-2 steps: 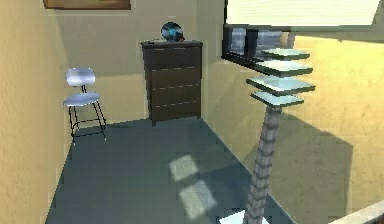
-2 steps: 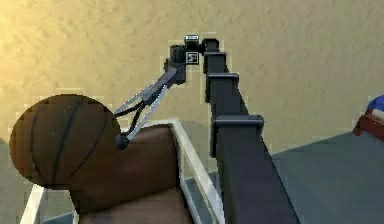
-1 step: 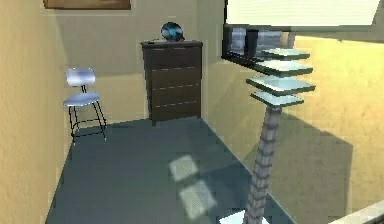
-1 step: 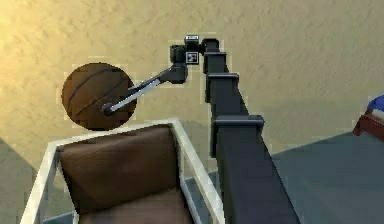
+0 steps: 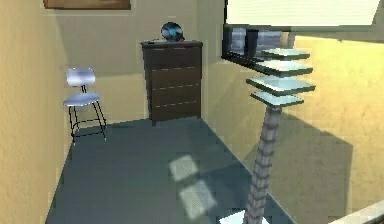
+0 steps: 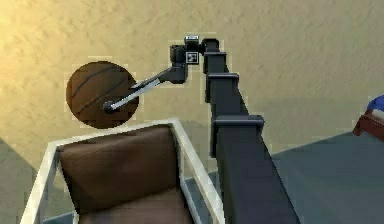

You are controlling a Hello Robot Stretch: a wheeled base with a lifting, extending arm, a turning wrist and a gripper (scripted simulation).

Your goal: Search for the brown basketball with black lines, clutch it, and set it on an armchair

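Tan wall behind — gripper (image 6: 116, 104) holds brown basketball (image 6: 86, 84) (dark lines) above armchair (image 6: 120, 176).

Open floor (image 5: 140, 165) ahead up to the dresser (image 5: 173, 80); tiered stand (image 5: 265, 150) in the way at the forward view's right; armchair (image 6: 120, 175) just beside the arm (image 6: 245, 140).

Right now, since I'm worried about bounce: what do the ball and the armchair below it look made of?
Basketball: brown, matte, likely rubber or leather, with dark seam lines. Armchair: brown cushions with a faint sheen, probably leather or vinyl; white frame, perhaps painted wood.
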